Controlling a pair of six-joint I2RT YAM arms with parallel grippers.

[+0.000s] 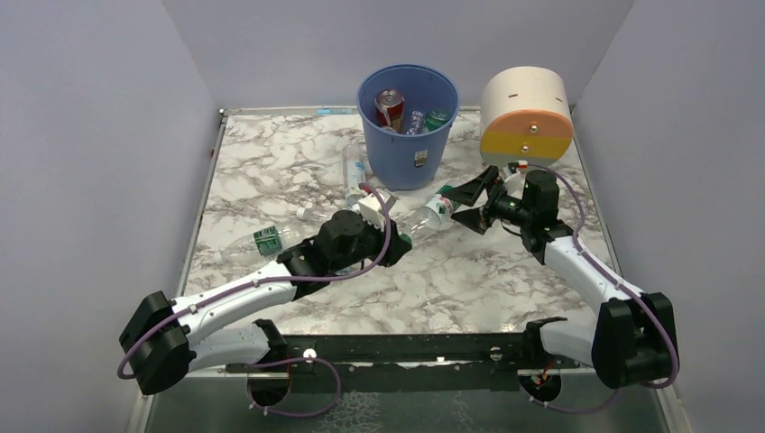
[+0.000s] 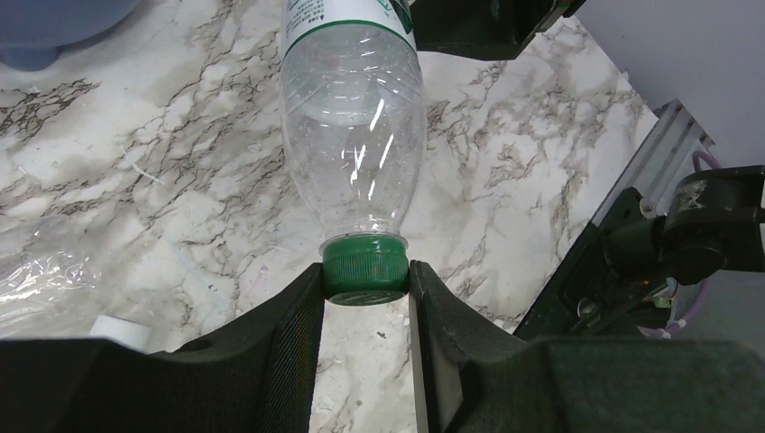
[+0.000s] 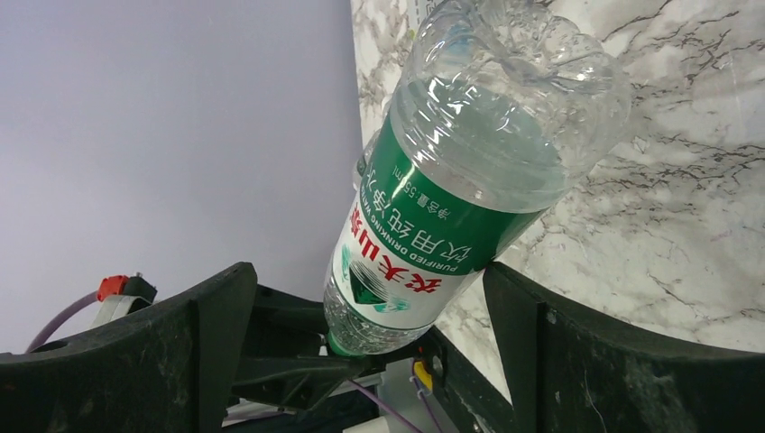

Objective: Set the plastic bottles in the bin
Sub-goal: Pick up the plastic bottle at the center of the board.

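Close the wide-open right gripper (image 3: 370,298) squarely on the green-labelled clear plastic bottle (image 2: 352,135), pinched by its green cap (image 2: 363,263) in the left gripper (image 2: 366,287) above the desk (image 1: 271,171) middle, before releasing the cap.

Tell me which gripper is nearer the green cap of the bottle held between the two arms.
Left. The left gripper is shut on the green cap itself. The right gripper stands open around the bottle at its labelled body, farther along toward the base.
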